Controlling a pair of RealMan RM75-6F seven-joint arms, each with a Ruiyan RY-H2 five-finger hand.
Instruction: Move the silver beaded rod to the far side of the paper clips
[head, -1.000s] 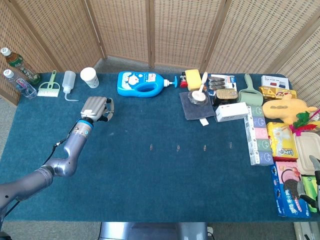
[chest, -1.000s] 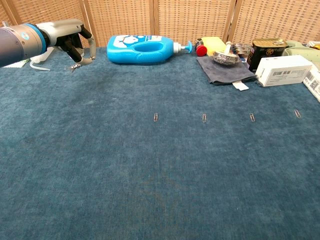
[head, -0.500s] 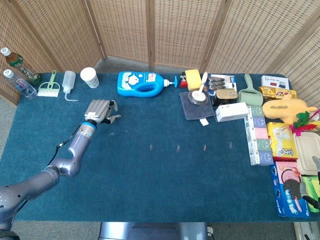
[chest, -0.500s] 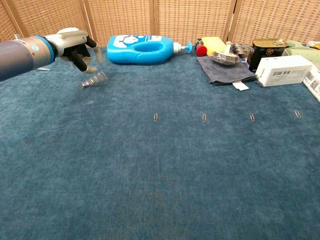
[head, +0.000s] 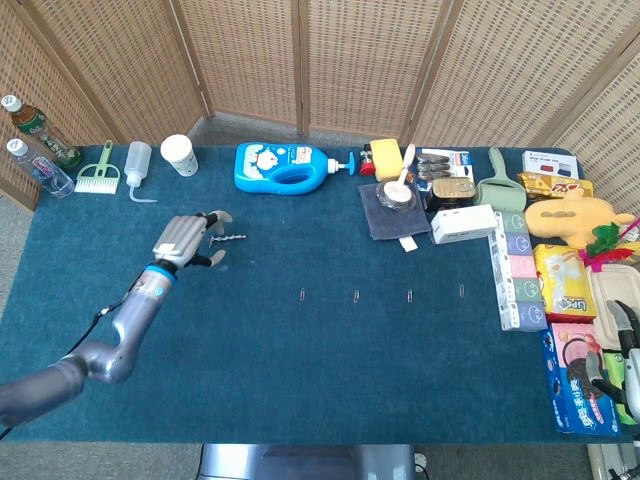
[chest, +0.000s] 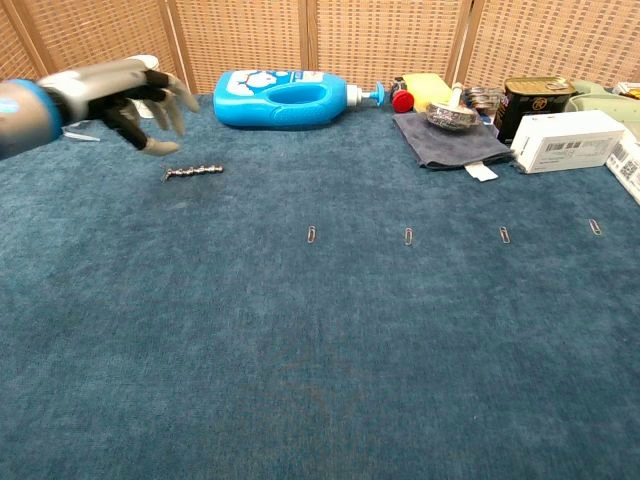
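In the head view, the left hand (head: 183, 239) sits at about 9 o'clock on the blue table (head: 250, 360). Its fingers are spread and it holds nothing. The silver beaded rod (head: 229, 238) lies flat on the cloth just beside the fingertips, not touching them. Four paper clips (head: 303, 294) lie in a row near the middle, and the rod is on their far side, off toward 10 o'clock from them. A blue bottle (head: 283, 166) with a cartoon face on its label lies at 12 o'clock. A white box (head: 464, 223) sits at 2 o'clock. The right hand (head: 622, 352) shows only at the edge at 4 o'clock, and I cannot tell how its fingers are set. The words on the packets at 3 o'clock are too small to read.

In the chest view, the left hand (chest: 135, 98) hangs at 10 o'clock with loose, blurry fingers. The rod (chest: 194, 172) rests on the table (chest: 300, 360) below it. The paper clips (chest: 313, 234) lie at the middle. The white box (chest: 567, 139) at 2 o'clock has a barcode.
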